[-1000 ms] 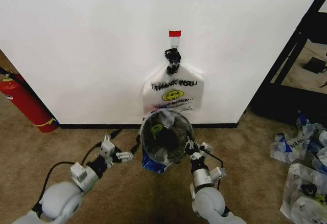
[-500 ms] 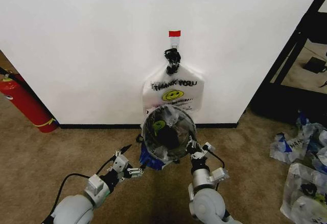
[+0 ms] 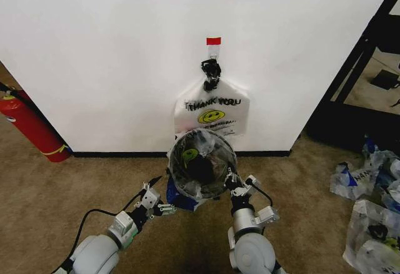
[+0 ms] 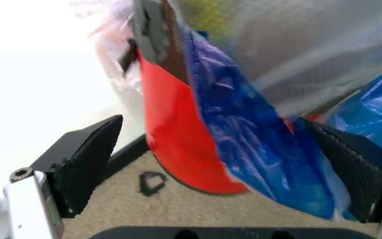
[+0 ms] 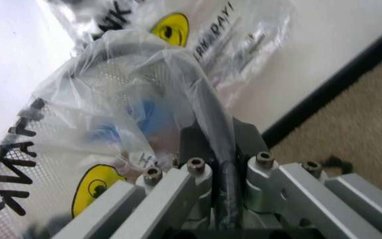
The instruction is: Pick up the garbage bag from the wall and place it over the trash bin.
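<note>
Two arms reach in low toward the trash bin in the head view, which stands on the brown carpet just in front of the wall. The garbage bag is draped over the bin's mouth, its clear film lining the rim and a blue patch hanging down the bin's left side. The left claw sits just beside that blue patch with its fingers spread. The right claw is at the bin's right rim. On the wall above, a whitish bundle of bags with a black knot hangs from a hook under a red tape strip. A red fire extinguisher leans at the far left, and a heap of clear-and-blue bags lies on the carpet at the right. From the left wrist, the left claw stands wide open, one dark pad well apart from the other, gripping nothing; between them show the bin's red base and the bag's blue patch. From the right wrist, the right claw is closed tight on the bin's black rim with the bag's film pinched over it, THANK YOU print and a yellow smiley visible against the mesh.
</note>
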